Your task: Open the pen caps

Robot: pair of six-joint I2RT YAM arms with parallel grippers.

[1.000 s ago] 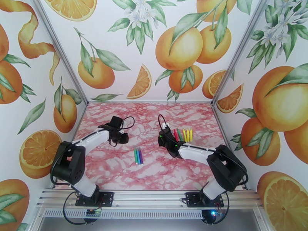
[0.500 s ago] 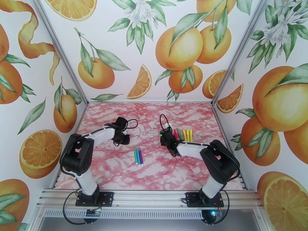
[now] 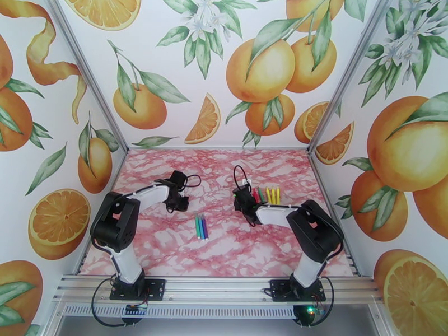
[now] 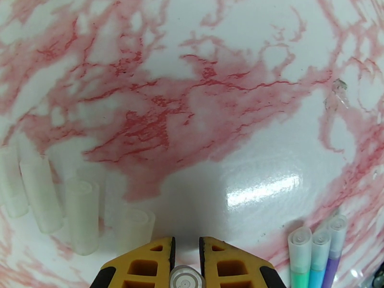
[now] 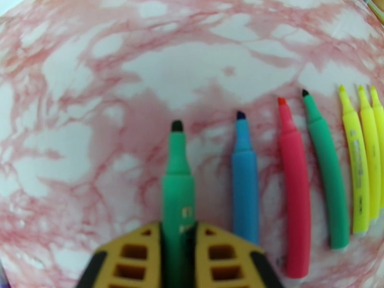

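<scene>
Right gripper (image 5: 178, 227) clamped on uncapped green pen (image 5: 177, 178), left gripper (image 4: 186, 243) pinching a clear cap (image 4: 186, 280). I'd lay the pen flat beside the blue pen (image 5: 245, 188), toward the worktop's (image 3: 168, 250) right edge, and set the cap next to the loose caps (image 4: 81, 214). Three capped pens (image 3: 200, 227) wait mid-worktop.

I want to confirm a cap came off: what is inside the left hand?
A clear cap, seen end-on, is pinched in the shut left hand. The hand covers the cap's sides and the rest of its length, so I cannot tell what, if anything, is inside it.
</scene>
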